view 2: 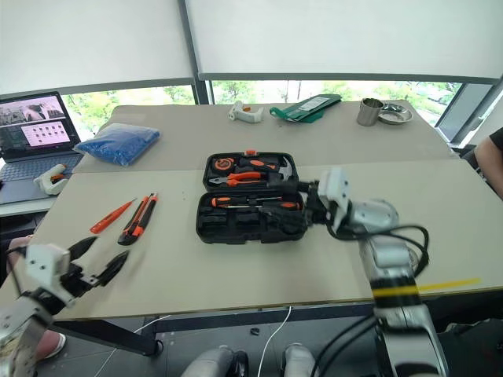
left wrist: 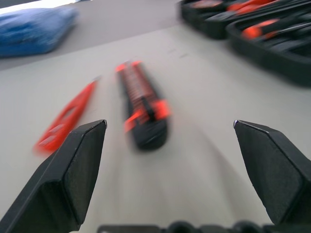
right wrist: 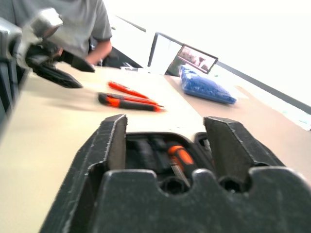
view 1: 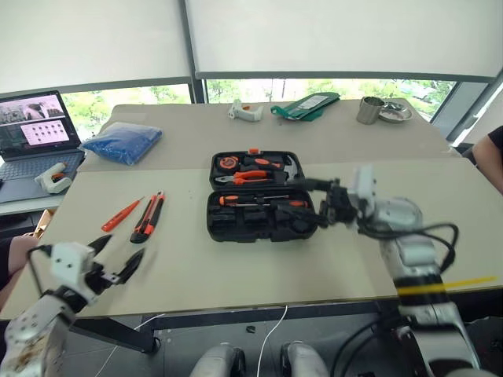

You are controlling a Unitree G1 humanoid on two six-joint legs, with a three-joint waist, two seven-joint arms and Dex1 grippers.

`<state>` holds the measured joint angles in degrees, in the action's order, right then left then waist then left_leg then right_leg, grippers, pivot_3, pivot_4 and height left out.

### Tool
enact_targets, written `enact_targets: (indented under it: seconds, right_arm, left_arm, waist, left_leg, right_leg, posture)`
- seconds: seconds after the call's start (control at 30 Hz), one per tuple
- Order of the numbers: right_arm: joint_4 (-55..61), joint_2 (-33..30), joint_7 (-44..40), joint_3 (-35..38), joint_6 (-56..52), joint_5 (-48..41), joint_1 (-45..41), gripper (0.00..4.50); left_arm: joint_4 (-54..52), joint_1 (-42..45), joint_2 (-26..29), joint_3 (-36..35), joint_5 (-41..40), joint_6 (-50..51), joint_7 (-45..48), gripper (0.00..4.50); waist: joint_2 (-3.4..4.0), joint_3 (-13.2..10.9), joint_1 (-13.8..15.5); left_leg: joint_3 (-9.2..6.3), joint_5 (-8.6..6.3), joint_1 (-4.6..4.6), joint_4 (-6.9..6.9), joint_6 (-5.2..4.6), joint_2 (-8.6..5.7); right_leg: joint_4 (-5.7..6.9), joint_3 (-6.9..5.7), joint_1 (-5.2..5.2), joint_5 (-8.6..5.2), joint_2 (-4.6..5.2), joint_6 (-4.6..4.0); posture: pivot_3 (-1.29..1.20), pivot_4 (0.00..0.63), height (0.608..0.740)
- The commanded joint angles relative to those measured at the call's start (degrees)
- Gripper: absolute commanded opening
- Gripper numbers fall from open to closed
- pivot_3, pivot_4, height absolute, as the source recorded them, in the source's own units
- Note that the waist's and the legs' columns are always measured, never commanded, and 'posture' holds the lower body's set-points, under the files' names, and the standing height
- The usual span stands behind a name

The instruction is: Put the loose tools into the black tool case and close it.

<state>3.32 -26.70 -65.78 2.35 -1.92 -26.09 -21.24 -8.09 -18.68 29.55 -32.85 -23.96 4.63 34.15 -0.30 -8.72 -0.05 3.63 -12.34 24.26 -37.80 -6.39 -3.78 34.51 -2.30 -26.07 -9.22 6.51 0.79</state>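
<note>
Beige counter (view 1: 236,267) before shaded windows, carrying the black tool case (view 1: 255,196), which lies open at centre with its lid flat toward twelve o'clock, so every recess is reachable from above. Hammer, pliers and tape measure fill the lid; a screwdriver (view 1: 263,202) with an orange handle lies in the near half. At nine o'clock of the case, well apart from it, an orange screwdriver (view 1: 120,214) and the utility knife (view 1: 148,217) lie side by side, still loose. Left tool (view 1: 118,261) hovers at seven o'clock, fingers spread wide and empty, lined up on the knife, presumably to grasp it. Right tool (view 1: 310,206) sits over the case's three o'clock edge, fingers parted, gripping nothing.
</note>
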Motion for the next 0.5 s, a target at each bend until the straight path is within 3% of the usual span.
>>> enact_targets:
  seconds: [0.03, 0.17, 0.33, 0.5]
  right_arm:
    - [7.8, -3.1, -1.7, 2.0, -1.7, -4.2, 5.9, 3.43]
    - [10.2, -3.5, 0.5, 2.4, -2.5, -5.0, 10.0, 4.48]
    - [11.2, -2.6, 4.8, 2.4, -2.4, -4.7, 8.7, 4.48]
    - [13.3, -3.6, 6.0, 0.9, -6.7, -6.3, 7.5, 4.48]
  left_arm:
    - [-2.2, -3.8, -1.8, -5.6, -3.0, 1.4, -2.5, 4.5]
    - [-0.9, -4.0, -0.4, -7.5, -5.3, 7.2, -4.3, 4.5]
    - [4.5, 3.6, 8.1, -5.0, -6.1, 15.3, -1.4, 4.5]
    - [18.9, 20.2, 17.9, 3.0, -3.1, 20.0, 3.9, 4.5]
  waist:
    - [-0.02, 0.0, 0.3]
    - [-0.24, -0.1, 1.0]
    - [-0.35, -0.1, 1.8]
    - [-0.43, -0.1, 2.3]
  left_leg:
    - [0.02, 0.0, 0.01, 0.0, 0.0, 0.01]
    - [0.11, 0.0, -0.01, 0.0, -0.01, 0.16]
    - [0.2, 0.04, 0.01, -0.01, 0.06, 0.36]
    - [0.26, 0.11, 0.0, -0.01, 0.17, 0.4]
  right_leg:
    - [-0.02, -0.02, 0.01, -0.21, 0.01, 0.22]
    - [-0.08, -0.06, 0.06, -0.42, 0.01, 0.05]
    - [-0.05, -0.25, 0.03, -0.41, -0.01, 0.03]
    - [-0.06, -0.43, -0.05, -0.31, 0.0, -0.06]
  posture:
    - [0.0, 0.15, 0.74]
    - [0.0, 0.15, 0.74]
    - [0.0, 0.15, 0.74]
    - [0.0, 0.15, 0.74]
